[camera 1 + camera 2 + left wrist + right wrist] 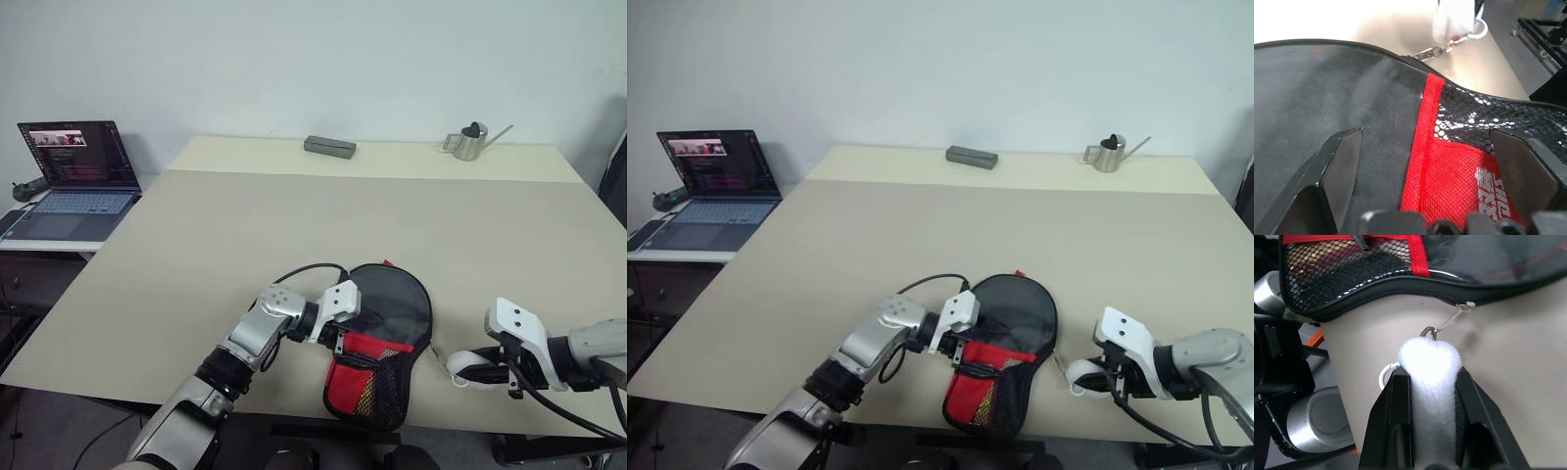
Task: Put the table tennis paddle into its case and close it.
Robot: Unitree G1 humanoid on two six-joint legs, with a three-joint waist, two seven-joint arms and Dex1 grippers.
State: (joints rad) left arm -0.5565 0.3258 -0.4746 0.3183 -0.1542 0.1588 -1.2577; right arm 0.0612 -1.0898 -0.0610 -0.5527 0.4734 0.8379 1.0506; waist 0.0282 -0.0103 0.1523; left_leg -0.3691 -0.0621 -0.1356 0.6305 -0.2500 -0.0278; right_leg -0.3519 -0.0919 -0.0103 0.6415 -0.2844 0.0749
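At the far left, off the table's edge, an open laptop (76,176) sits on a low side stand with its screen lit. The beige table (245,255) fills the middle of the scene; at its far side lie a flat grey box (329,147) and, further right, a small metal watering can (472,141). Near the front edge, the left gripper (343,328) reaches in from the left with its two black fingers (1339,166) spread wide, one over the dark clear panel and the other over the red logo panel of the case (387,333); whether the fingers touch the case cannot be told. The case lies flat at the table's front edge, its round end pointing away from the robot and its narrow mesh end hanging a little past the edge. A round dark shape shows through the clear side, so the paddle (395,302) appears to be inside, though its handle cannot be made out. To the right of the case, a thin cord and small ring run from the zip edge to the white fluffy ball (1429,362), which the right gripper (1431,382) pinches between its two fingers just above the tabletop.
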